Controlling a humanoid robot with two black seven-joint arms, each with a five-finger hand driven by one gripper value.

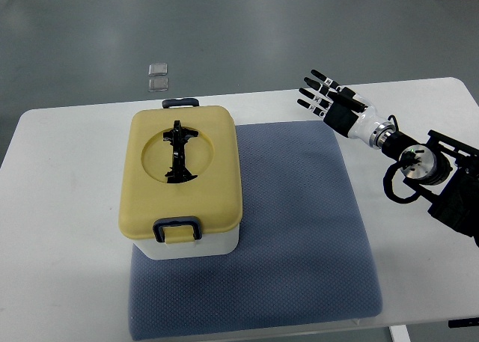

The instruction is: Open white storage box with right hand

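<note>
Right hand (323, 96) fingers spread, empty, well clear of the storage box (182, 180).
Risk: near latch (177, 230) looks clamped; lifting the yellow lid (213, 166) first probably drags the box.

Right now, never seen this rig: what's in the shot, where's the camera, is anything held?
One camera, mounted on the robot, looks steeply down at a white table. The arm entering from the picture's right is the robot's right arm, ending in a fingered right hand. Its fingers are spread above the table's far side, holding nothing. The left arm is out of view. On a blue mat stands the box: white body, yellow lid, black handle folded flat on top, dark latches at the near and far ends. The lid looks closed.
</note>
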